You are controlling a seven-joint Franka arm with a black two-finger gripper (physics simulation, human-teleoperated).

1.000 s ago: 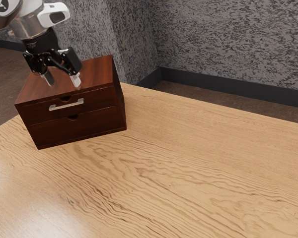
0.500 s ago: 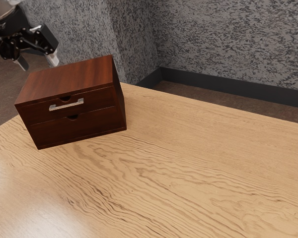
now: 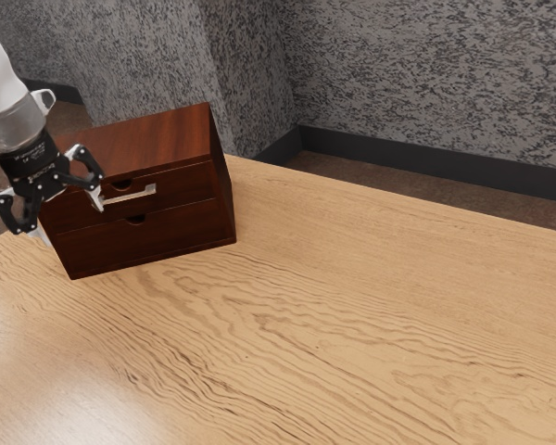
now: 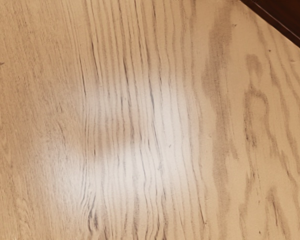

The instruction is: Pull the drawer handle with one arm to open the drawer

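**While the end effector hangs open beside the handle, the drawer is shut**

As you look across the exterior view, you will find the wooden chest [image 3: 139, 139] standing on the bench [image 3: 352, 315] toward ten o'clock of the picture, close to the bench's far edge. It has two drawers, one above the other. The upper drawer [image 3: 181, 184] carries the silver handle [image 3: 125, 196], a flat bar lying across its front. The lower drawer [image 3: 162, 236] shows just a small finger notch. Both fronts sit flush with the chest's frame, so the upper drawer is closed.

Your end effector [image 3: 65, 219] hangs at nine o'clock of the handle, in front of the chest's corner on that side, with the arm coming down to it from eleven o'clock. Its two fingers are spread wide, with nothing gripped between them. One fingertip [image 3: 95, 201] lies just beside the handle's nine o'clock end; whether it touches the bar you cannot tell. The other finger is out at eight o'clock of the first, over the bench beside the chest.

From the wrist view you get pale bench grain with a bright patch of glare [image 4: 140, 145] on it, and a dark wedge of the chest at one corner.

Behind the chest, from eleven round to three o'clock, runs a speckled grey wall [image 3: 398, 65] with a dark skirting [image 3: 426, 159] and a brown floor [image 3: 463, 193] below it.
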